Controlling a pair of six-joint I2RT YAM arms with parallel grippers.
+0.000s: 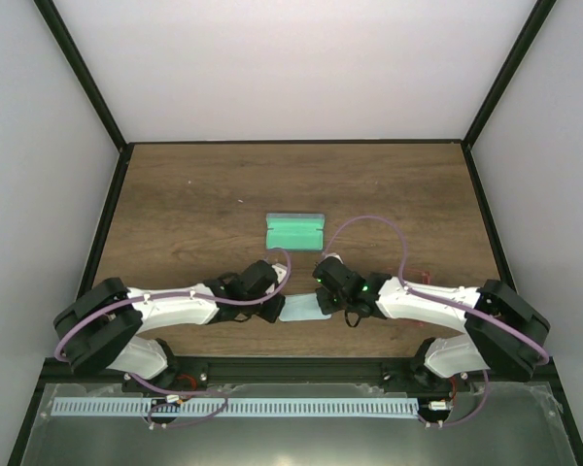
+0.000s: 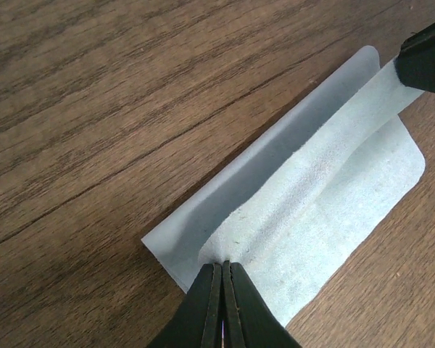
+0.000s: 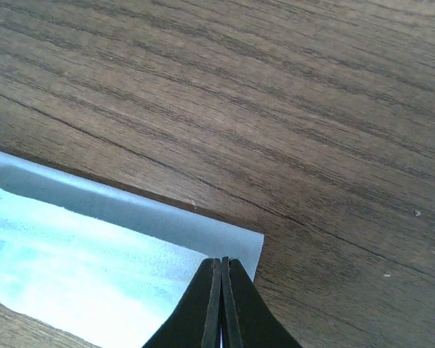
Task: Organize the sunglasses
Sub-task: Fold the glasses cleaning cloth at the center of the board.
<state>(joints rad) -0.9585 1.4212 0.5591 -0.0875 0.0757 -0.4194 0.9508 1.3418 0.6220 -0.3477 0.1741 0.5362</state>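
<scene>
The left gripper point(image 2: 223, 268) had its jaws pressed together on one end of the pale blue square cloth of soft suede-like fabric point(image 2: 326, 196). The right gripper point(image 3: 222, 262) pinched the opposite end in the same way. Between the two pairs of jaws the cloth rose in a ridge and sagged onto the brown wood-grain table point(image 2: 94, 109), one flap lying over the other. Gripping both ends probably kept the fabric taut enough to fold cleanly (a single grip would let it crumple).

Beyond both pairs of jaws, roughly midway between them, sat the blue-grey oblong case with a green lining point(image 1: 296, 231). It lay open and apart from the cloth, apparently waiting to be filled.

The sunglasses could not be identified with certainty. A thin red sliver point(image 1: 422, 276) showed on the outer side of the right jaws, just beyond that arm's forearm, and it may have been part of their frame. Nothing red was visible inside the case.
</scene>
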